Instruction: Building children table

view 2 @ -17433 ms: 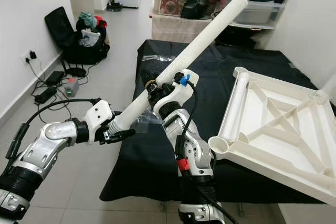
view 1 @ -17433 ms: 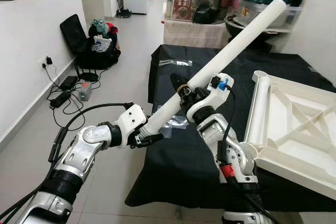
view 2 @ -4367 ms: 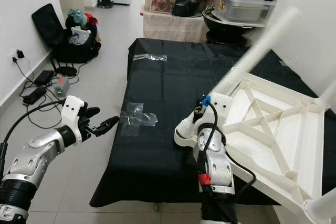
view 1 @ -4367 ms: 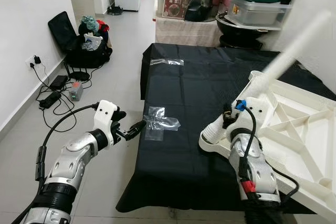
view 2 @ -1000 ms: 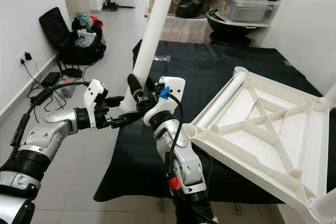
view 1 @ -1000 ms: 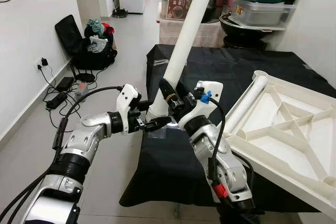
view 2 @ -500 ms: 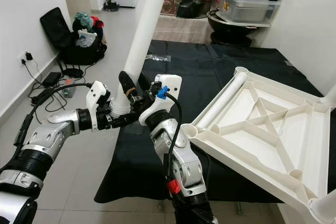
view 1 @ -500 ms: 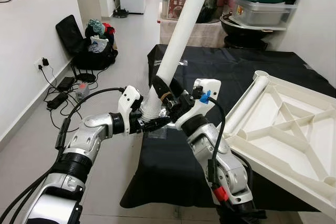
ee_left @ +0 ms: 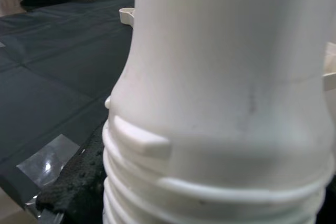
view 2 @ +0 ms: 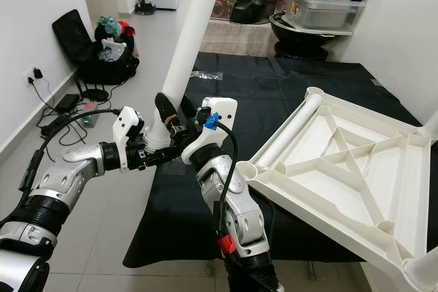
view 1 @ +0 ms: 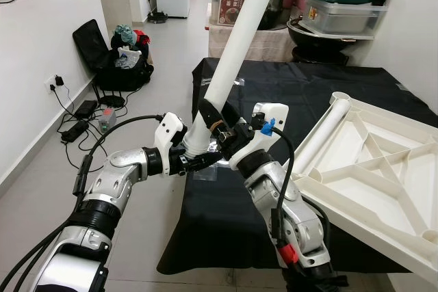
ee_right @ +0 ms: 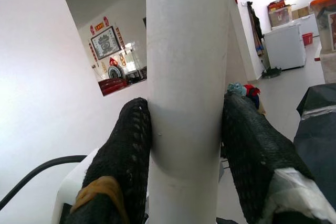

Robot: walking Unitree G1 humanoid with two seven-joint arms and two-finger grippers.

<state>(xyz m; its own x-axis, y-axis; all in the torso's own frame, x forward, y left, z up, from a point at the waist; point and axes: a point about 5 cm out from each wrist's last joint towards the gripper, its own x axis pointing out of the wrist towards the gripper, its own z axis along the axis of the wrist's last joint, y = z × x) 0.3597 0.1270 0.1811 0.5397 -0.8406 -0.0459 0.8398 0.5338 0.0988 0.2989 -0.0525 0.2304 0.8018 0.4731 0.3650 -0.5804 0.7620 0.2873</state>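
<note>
The right gripper [view 2: 166,120] has its fingers clamped on the table leg [view 1: 233,59]. The left gripper [view 1: 198,160] steadies the threaded end, though I cannot tell its fingers' spread, probably readying it for the upturned tabletop [view 2: 356,176] on the worktop [view 1: 274,94].

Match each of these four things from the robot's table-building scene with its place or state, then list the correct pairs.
Things:
1. white table leg
2. upturned white tabletop
3. right gripper
4. black bag

Places or states:
A. on the floor against the wall
B. lying on the black cloth, ribs facing up
C. held steeply up between the two arms
D. shut on the leg's smooth shaft

Pairs: 1-C, 2-B, 3-D, 4-A
</note>
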